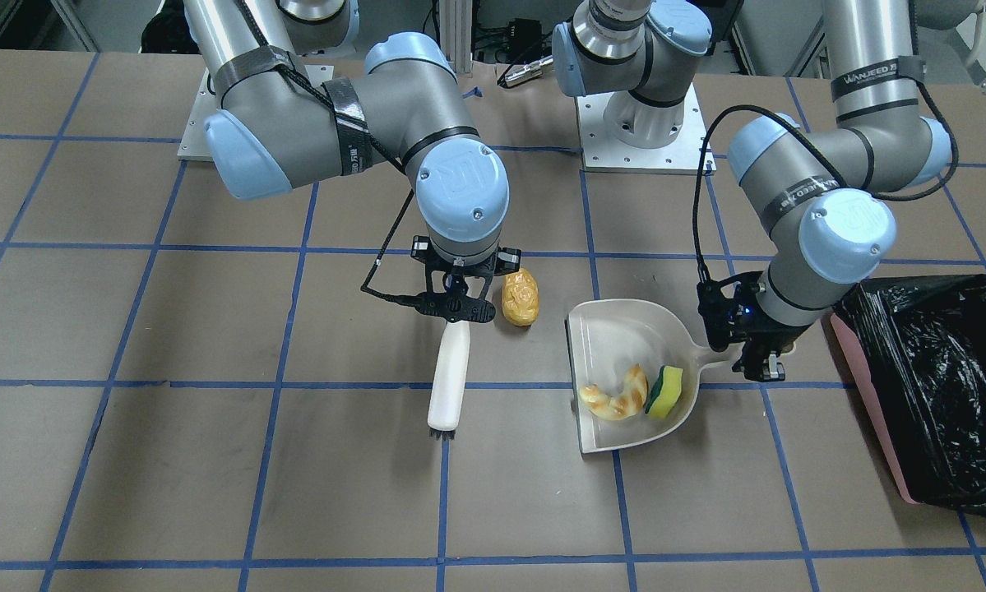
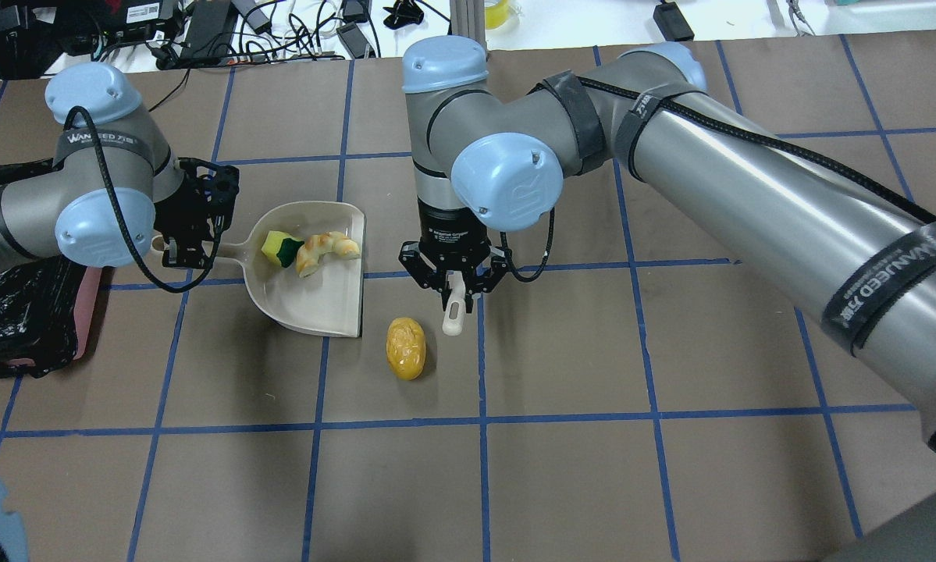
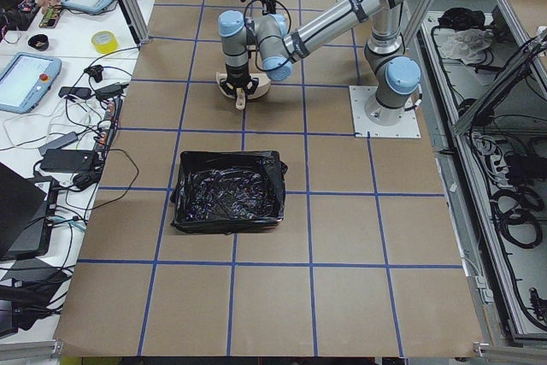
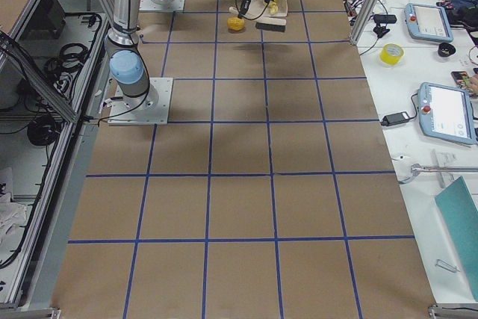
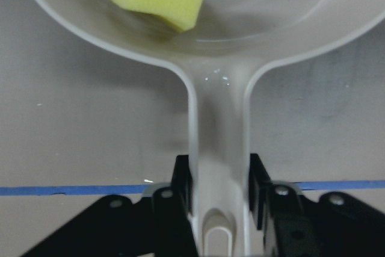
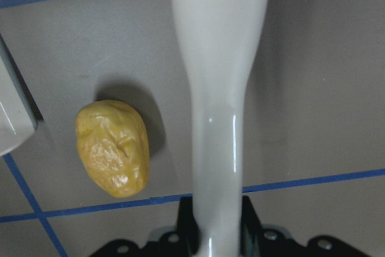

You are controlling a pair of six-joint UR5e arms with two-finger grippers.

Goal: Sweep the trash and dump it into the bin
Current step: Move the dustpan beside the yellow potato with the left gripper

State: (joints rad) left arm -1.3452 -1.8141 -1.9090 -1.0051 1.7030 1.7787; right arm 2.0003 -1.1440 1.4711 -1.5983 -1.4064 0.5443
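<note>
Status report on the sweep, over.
Both shut: left gripper on dustpan handle, right gripper on brush. In dustpan: croissant, sponge; potato lump on table beside brush. Nothing lies between dustpan and bin.

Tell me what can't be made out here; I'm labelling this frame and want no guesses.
Bin contents: exterior left view, lost in the black bag's glossy crinkles; front-facing and overhead views cut it off.
Brush bristles: overhead, hidden under the right arm; right wrist view, cut off by the top edge.
Croissant: left wrist view, beyond the top edge.
</note>
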